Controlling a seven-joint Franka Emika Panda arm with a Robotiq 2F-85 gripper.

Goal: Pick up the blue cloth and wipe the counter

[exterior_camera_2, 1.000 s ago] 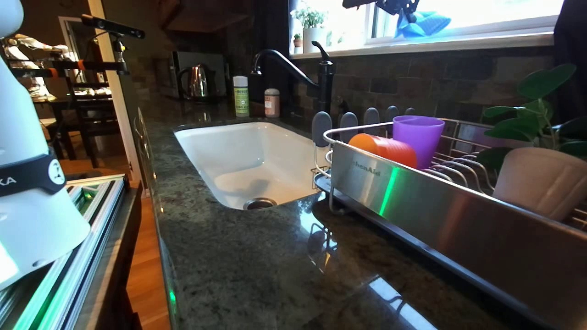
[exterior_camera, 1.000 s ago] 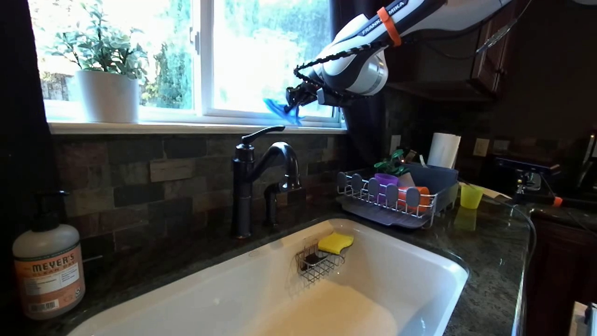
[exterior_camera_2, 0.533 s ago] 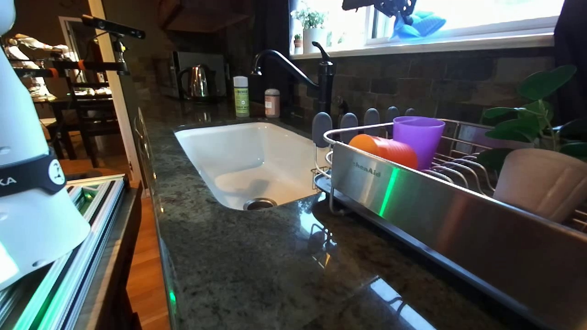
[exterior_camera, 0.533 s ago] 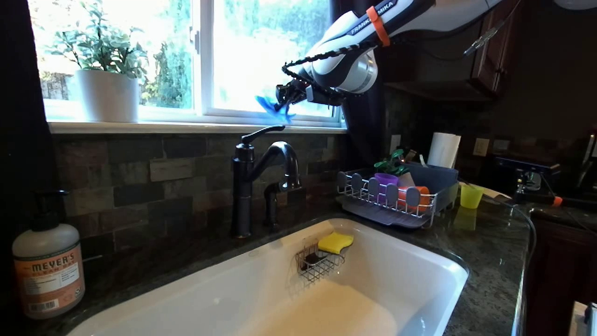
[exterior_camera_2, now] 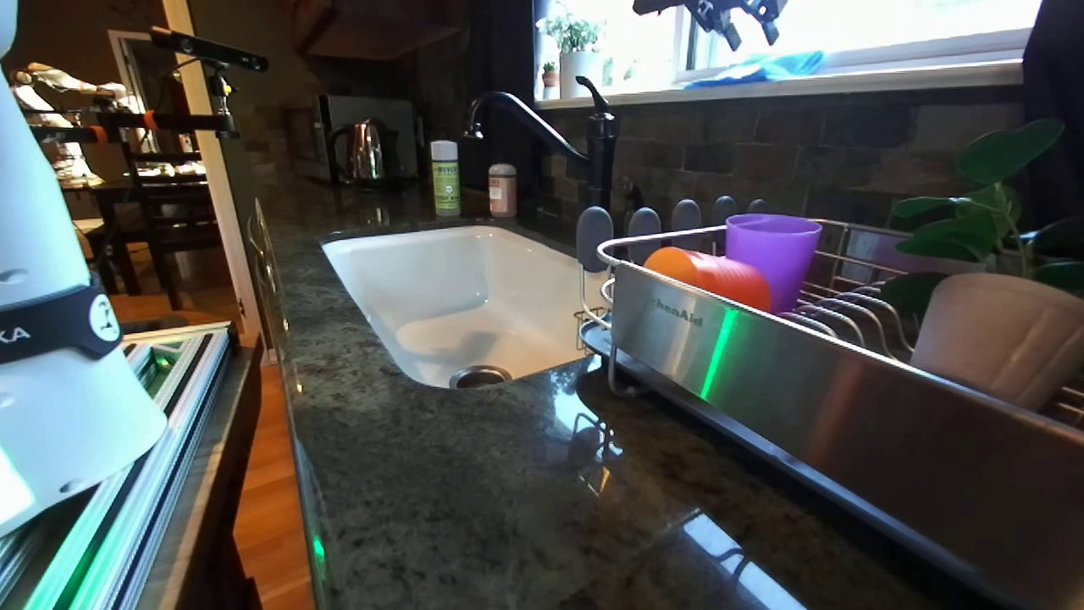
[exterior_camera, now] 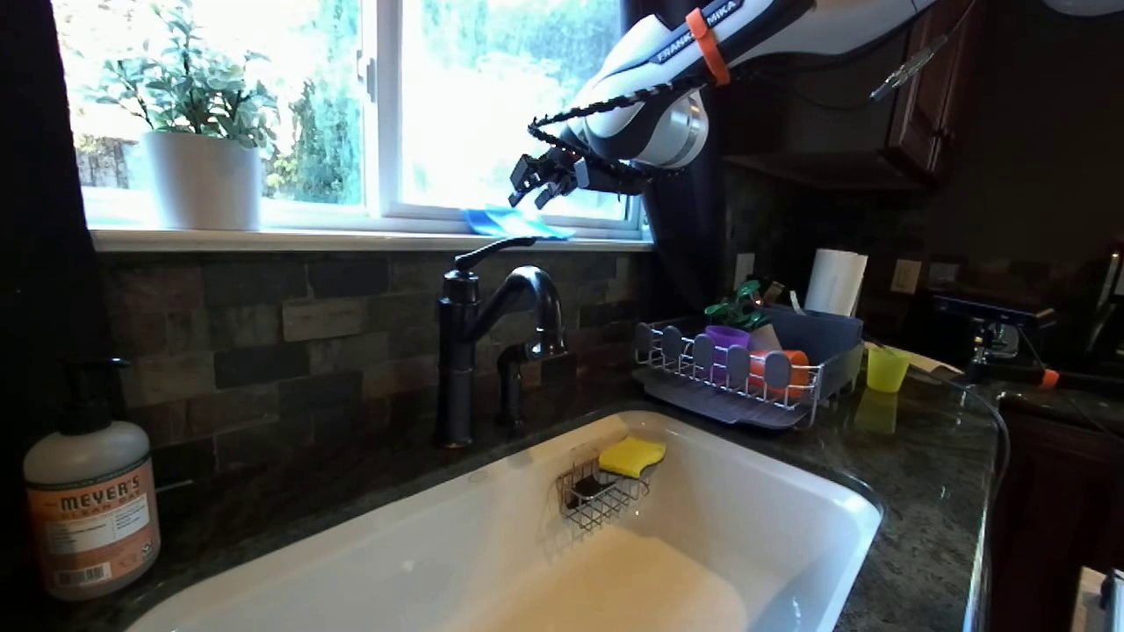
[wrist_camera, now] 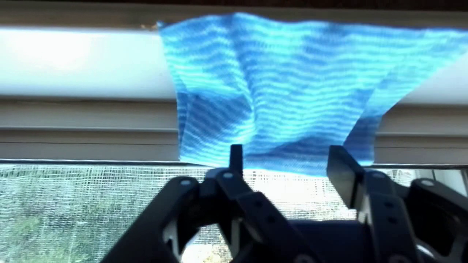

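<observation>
Holding the tool [wrist_camera: 286, 151] wide apart, clamped on nothing, just above the blue cloth [wrist_camera: 285, 87] lying loose on the windowsill [exterior_camera: 369, 241]. Probably at a set-down step rather than wiping the table [exterior_camera_2: 474, 483]. For wiping there, next sink lower, pinch the cloth firmly near its middle, then lift clear of the tap [exterior_camera: 457, 369] and bring it down flat on the table.

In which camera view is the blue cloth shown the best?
The wrist view: there the blue cloth appears large, its stripes and folds visible. Both exterior views show only a small blue patch along the windowsill, without clear stripes.
</observation>
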